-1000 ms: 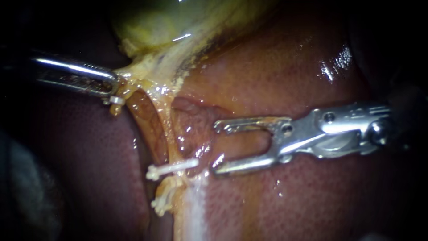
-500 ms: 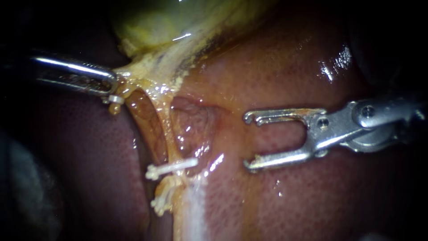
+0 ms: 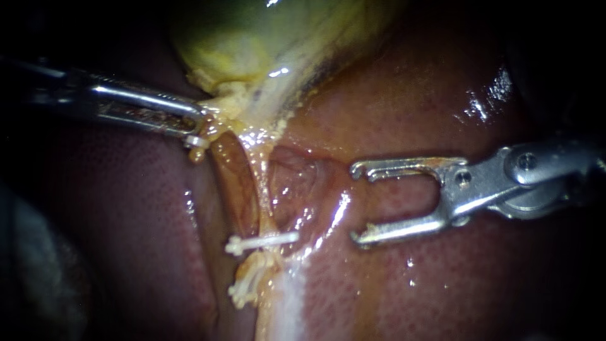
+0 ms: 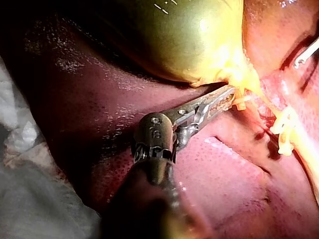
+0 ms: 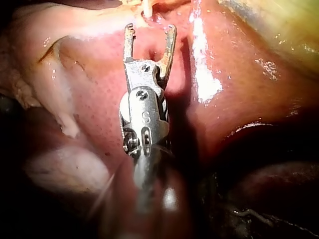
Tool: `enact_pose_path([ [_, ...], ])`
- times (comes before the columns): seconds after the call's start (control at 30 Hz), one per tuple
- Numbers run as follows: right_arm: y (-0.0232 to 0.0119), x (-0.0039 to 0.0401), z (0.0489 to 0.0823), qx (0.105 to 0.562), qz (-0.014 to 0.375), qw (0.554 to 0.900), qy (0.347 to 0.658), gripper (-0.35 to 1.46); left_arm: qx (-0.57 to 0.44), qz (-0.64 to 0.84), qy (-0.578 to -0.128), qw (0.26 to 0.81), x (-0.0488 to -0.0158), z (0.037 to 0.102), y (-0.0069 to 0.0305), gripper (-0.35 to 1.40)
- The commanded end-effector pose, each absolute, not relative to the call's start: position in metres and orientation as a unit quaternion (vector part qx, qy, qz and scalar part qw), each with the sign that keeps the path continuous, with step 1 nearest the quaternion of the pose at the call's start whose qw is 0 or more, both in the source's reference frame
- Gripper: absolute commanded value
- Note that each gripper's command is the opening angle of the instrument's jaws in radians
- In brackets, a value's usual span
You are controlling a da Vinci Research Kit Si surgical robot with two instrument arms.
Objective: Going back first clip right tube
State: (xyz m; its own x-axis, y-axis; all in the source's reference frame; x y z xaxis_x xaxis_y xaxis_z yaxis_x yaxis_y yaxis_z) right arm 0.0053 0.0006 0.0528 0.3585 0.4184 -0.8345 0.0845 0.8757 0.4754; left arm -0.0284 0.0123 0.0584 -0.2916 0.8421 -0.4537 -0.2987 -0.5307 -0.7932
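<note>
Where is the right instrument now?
Endoscope view: the right instrument is over the liver, right of the nearest white clip on the tube, not touching it.

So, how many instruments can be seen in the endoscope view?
2. The left instrument grips yellowish tissue under the gallbladder; the right instrument is open over the liver, apart from the clip. None seems hidden.

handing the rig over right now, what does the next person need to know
The left instrument is shut on tissue at the base of the gallbladder.
The right instrument is open and empty, over the liver, apart from the tube.
Done: a clip sits across the tube.
Left: probably back the right instrument out of the field.
</note>
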Motion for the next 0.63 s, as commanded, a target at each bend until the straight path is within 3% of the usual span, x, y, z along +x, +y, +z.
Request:
enact_pose_path([
  [0.03, 0.0006, 0.0053, 0.0528, 0.226, 0.105, 0.793, 0.557, 0.50, -0.456, 0.747, -0.297, 0.382, -0.0285, 0.0585, 0.0123, -0.35],
  [0.63, 0.0005, 0.0053, 0.0527, 0.226, 0.105, 0.793, 0.557, 0.50, -0.456, 0.747, -0.301, 0.378, -0.0297, 0.0595, 0.0118, -0.35],
])
